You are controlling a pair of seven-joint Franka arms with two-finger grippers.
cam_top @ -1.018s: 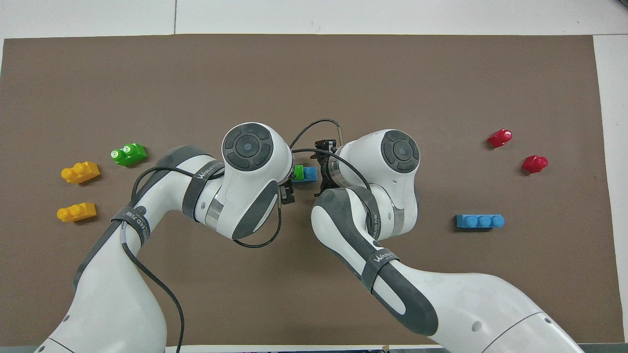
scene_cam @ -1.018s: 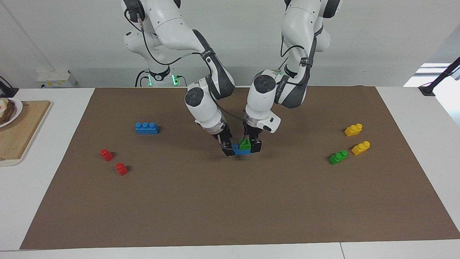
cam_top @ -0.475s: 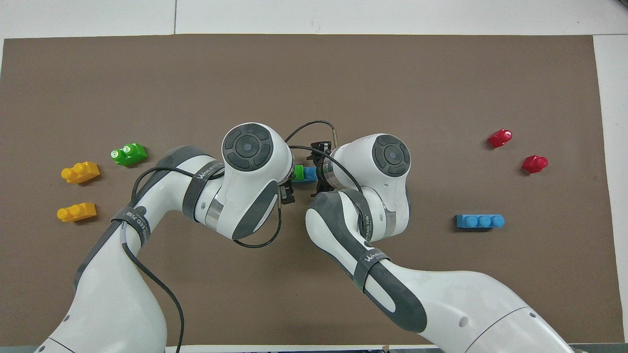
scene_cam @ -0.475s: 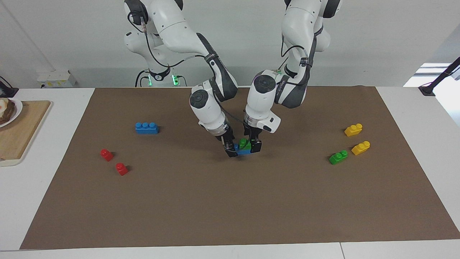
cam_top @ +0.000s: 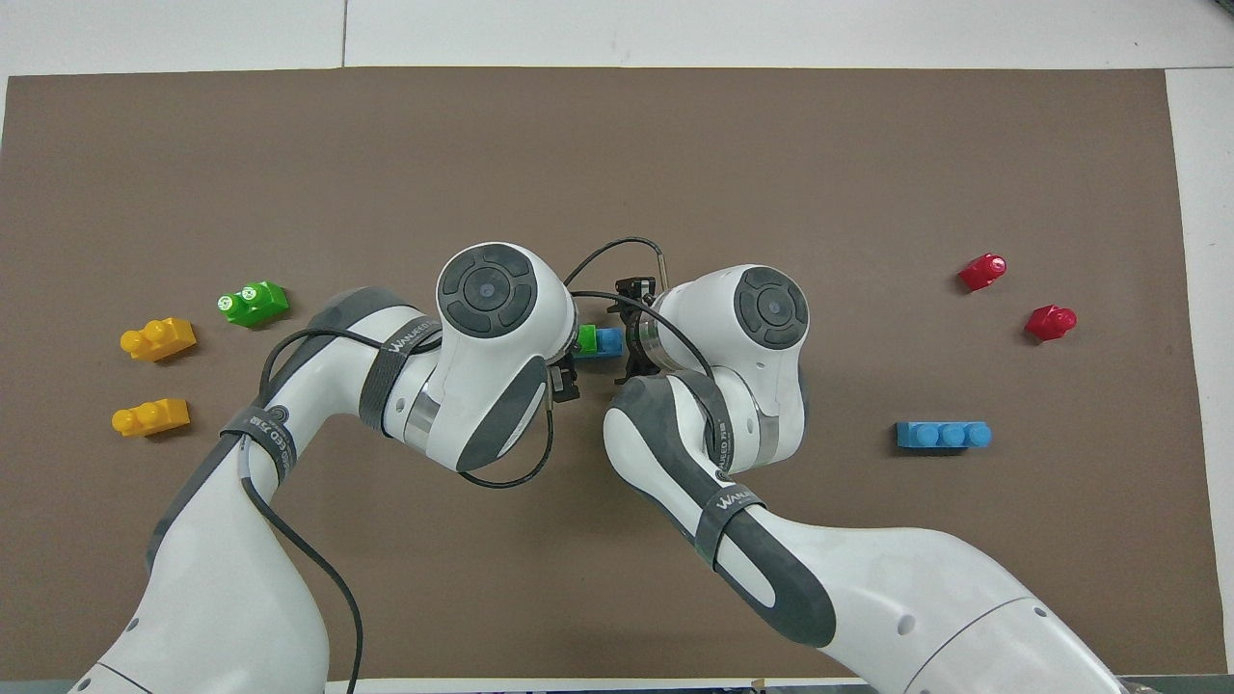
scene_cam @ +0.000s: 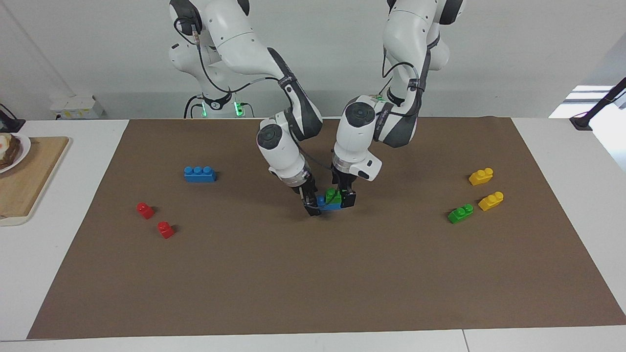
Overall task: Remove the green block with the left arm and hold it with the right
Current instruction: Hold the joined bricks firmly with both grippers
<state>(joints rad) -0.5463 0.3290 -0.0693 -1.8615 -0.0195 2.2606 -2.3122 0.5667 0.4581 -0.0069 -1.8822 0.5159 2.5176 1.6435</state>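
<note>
The green block (scene_cam: pixel 333 195) sits stacked on a blue brick (scene_cam: pixel 328 205) in the middle of the brown mat, seen from overhead as the green block (cam_top: pixel 585 339) beside the blue brick's bare end (cam_top: pixel 608 341). My left gripper (scene_cam: pixel 344 199) is down over the stack, open, with its fingers above and to one side of the green block. My right gripper (scene_cam: pixel 311 207) is low at the blue brick's end toward the right arm, open, fingers astride that end. In the overhead view both wrists hide most of the stack.
A second green block (scene_cam: pixel 460 213) and two yellow bricks (scene_cam: pixel 480 176) (scene_cam: pixel 490 201) lie toward the left arm's end. A blue brick (scene_cam: pixel 199 174) and two red pieces (scene_cam: pixel 145 210) (scene_cam: pixel 166 229) lie toward the right arm's end. A wooden board (scene_cam: pixel 29 181) lies off the mat.
The right arm has dropped slightly, keeping its gripper at the blue brick's end. The left gripper and the stack have stayed put.
</note>
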